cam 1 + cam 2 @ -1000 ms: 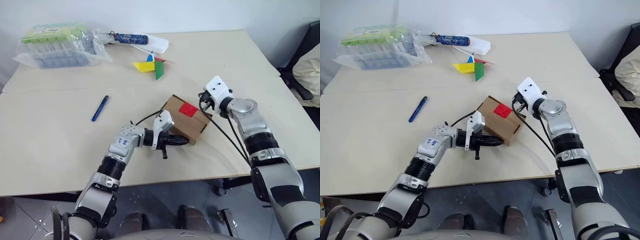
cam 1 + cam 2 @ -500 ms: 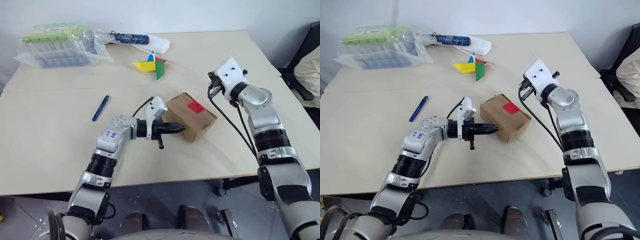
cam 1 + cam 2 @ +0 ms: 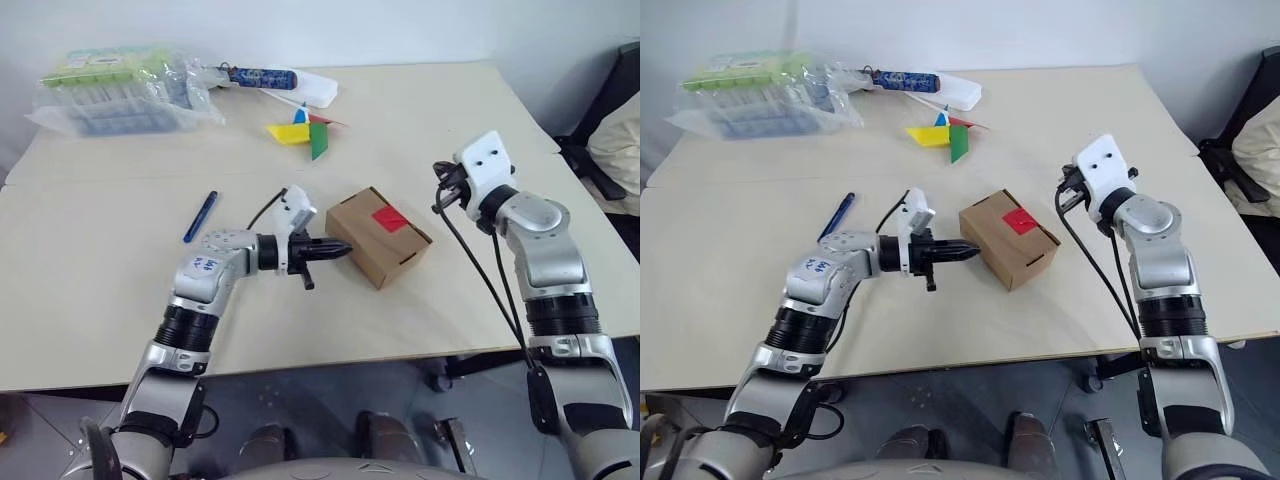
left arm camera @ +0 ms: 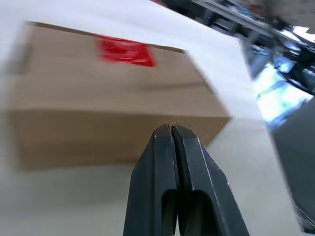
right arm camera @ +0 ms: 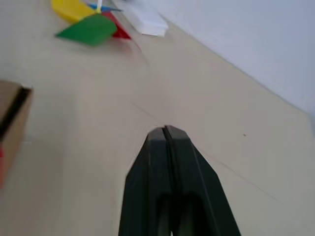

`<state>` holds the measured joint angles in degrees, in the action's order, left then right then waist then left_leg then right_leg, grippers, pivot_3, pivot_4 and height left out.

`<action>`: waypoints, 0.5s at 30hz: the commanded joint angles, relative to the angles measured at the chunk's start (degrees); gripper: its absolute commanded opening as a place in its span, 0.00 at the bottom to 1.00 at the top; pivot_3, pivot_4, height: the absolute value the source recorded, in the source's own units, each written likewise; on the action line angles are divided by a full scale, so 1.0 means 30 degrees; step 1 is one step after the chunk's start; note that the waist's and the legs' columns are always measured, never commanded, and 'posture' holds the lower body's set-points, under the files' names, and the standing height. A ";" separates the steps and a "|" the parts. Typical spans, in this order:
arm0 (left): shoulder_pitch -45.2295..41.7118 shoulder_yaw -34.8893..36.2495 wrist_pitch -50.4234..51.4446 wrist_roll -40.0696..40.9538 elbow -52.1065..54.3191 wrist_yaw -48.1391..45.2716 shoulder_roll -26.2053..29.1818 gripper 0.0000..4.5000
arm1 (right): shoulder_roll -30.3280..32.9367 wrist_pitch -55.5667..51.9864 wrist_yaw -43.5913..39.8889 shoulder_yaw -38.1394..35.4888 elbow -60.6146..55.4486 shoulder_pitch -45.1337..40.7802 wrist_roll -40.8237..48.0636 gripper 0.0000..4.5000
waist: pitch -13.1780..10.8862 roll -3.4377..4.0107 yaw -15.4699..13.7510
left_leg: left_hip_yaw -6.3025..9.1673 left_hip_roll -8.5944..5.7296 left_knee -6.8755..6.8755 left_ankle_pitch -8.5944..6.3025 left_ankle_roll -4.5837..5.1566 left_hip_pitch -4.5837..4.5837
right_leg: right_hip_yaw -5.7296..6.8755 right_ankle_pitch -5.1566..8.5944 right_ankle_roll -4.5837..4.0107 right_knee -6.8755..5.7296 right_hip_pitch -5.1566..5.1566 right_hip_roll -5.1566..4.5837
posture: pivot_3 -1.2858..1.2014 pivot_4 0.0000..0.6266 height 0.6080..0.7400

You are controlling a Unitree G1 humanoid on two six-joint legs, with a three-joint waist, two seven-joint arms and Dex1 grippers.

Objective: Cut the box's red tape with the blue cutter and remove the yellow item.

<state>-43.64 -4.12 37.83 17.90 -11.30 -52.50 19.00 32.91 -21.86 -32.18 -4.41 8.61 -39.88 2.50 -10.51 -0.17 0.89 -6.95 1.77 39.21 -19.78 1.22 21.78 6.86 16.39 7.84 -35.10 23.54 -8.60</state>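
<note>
The brown cardboard box [image 3: 378,240] sits closed near the table's middle, with the red tape [image 3: 389,217] square on its top. My left gripper [image 3: 343,247] is shut and empty, and its tips point at the box's near-left corner, just short of it. Its wrist view shows the fingertips [image 4: 171,129] pressed together in front of the box wall [image 4: 98,98]. The blue cutter [image 3: 200,216] lies on the table to the left, apart from both grippers. My right gripper [image 5: 165,129] is shut and empty, raised above the table to the right of the box. The yellow item is in view.
At the back left lie a clear plastic package with a green label [image 3: 120,90], a dark-blue patterned tube [image 3: 258,76] and a white flat object [image 3: 318,88]. A paper pinwheel [image 3: 300,132] lies behind the box. A dark chair [image 3: 605,120] stands beyond the table's right edge.
The box has turned a little on the table. My left gripper has drawn back to the left along the box's near side. My right arm has lifted and pulled away to the right.
</note>
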 commanded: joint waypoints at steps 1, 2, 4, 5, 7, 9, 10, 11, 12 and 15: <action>-0.1518 0.2018 -0.1224 0.0055 -0.2166 0.1096 0.0982 0.01 | 0.1822 -0.4487 -0.0581 -0.1833 -0.5561 0.1985 0.1325 0.00 | 0.0000 0.0002 -0.0290 | 0.0016 0.0012 0.0034 -0.0001 0.0000 0.0044 | 0.0021 0.0000 -0.0001 0.0004 0.0022 0.0011 | 0.52 0.24 1.00; -0.1850 0.2131 -0.1661 -0.0181 -0.2897 0.1465 0.1071 0.01 | 0.2113 -0.5524 -0.0550 -0.2026 -0.6631 0.2539 0.1547 0.00 | -0.0001 0.0001 -0.0293 | 0.0015 0.0001 0.0052 0.0000 0.0000 0.0094 | 0.0032 0.0000 0.0000 0.0006 0.0048 0.0004 | 0.52 0.24 1.00; -0.2798 0.2305 -0.3390 -0.0633 -0.4892 0.1832 0.0996 0.01 | 0.2941 -0.8719 -0.0827 -0.2272 -0.9028 0.3696 0.2342 0.00 | 0.0000 0.0001 -0.0462 | 0.0003 -0.0008 0.0115 -0.0006 0.0009 0.0145 | 0.0057 -0.0001 0.0001 0.0009 0.0053 0.0001 | 0.52 0.24 1.00; -0.3261 0.2334 -0.3910 -0.0794 -0.5815 0.1972 0.0895 0.01 | 0.3254 -1.0102 -0.0881 -0.2361 -1.0093 0.4149 0.2718 0.00 | 0.0001 -0.0004 -0.0493 | -0.0006 -0.0010 0.0143 -0.0008 0.0011 0.0167 | 0.0076 -0.0001 0.0001 0.0010 0.0046 0.0003 | 0.52 0.24 1.00; -0.4291 0.2276 -0.4512 -0.1181 -0.7856 0.2337 0.0617 0.01 | 0.3682 -1.2478 -0.0834 -0.2575 -1.1989 0.4868 0.3403 0.00 | 0.0001 -0.0005 -0.0651 | -0.0019 -0.0008 0.0181 -0.0008 0.0013 0.0184 | 0.0104 -0.0001 0.0001 0.0016 0.0029 0.0004 | 0.52 0.24 1.00; -0.5070 0.2091 -0.5731 -0.1539 -0.9718 0.2089 0.0297 0.01 | 0.4019 -1.4517 -0.0676 -0.2733 -1.3715 0.5503 0.3914 0.00 | 0.0001 -0.0005 -0.0791 | -0.0020 -0.0009 0.0214 -0.0008 0.0014 0.0200 | 0.0110 -0.0001 0.0000 0.0014 0.0028 0.0007 | 0.52 0.24 1.00; -0.5509 0.1978 -0.6365 -0.1696 -1.0800 0.1826 0.0062 0.01 | 0.4208 -1.5457 -0.0502 -0.2772 -1.4468 0.5804 0.4024 0.00 | 0.0000 -0.0007 -0.0772 | -0.0017 -0.0008 0.0229 -0.0009 0.0014 0.0212 | 0.0117 -0.0001 0.0000 0.0020 0.0029 0.0009 | 0.52 0.24 1.00; -0.5973 0.1863 -0.6940 -0.1851 -1.1874 0.1614 -0.0250 0.01 | 0.4312 -1.6607 -0.0359 -0.2815 -1.5159 0.6005 0.4234 0.00 | 0.0000 -0.0005 -0.0804 | -0.0021 -0.0009 0.0238 -0.0012 0.0020 0.0215 | 0.0116 -0.0001 0.0000 0.0022 0.0029 0.0008 | 0.52 0.24 1.00; -0.6449 0.1794 -0.7579 -0.2001 -1.2997 0.1410 -0.0603 0.01 | 0.4351 -1.8079 -0.0359 -0.2791 -1.5939 0.6096 0.4637 0.00 | 0.0000 -0.0010 -0.0801 | -0.0023 -0.0018 0.0241 -0.0015 0.0025 0.0219 | 0.0114 -0.0001 0.0000 0.0023 0.0029 0.0004 | 0.52 0.24 1.00; -0.7565 0.1575 -0.9514 -0.2607 -1.5898 0.0984 -0.1559 0.01 | 0.3686 -2.1035 -0.0183 -0.2399 -1.7882 0.5964 0.5635 0.00 | 0.0000 -0.0015 -0.0824 | -0.0008 -0.0018 0.0255 -0.0016 0.0027 0.0244 | 0.0129 -0.0001 0.0000 0.0030 0.0031 0.0006 | 0.52 0.24 1.00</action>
<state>-64.37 0.97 12.87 11.00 -56.82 -48.44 14.94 44.37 -80.94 -33.36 -11.20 -41.03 -21.42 17.64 -10.51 -0.21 -1.59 -6.96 1.72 39.98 -19.83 1.30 22.53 7.27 16.39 7.84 -34.99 23.64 -8.59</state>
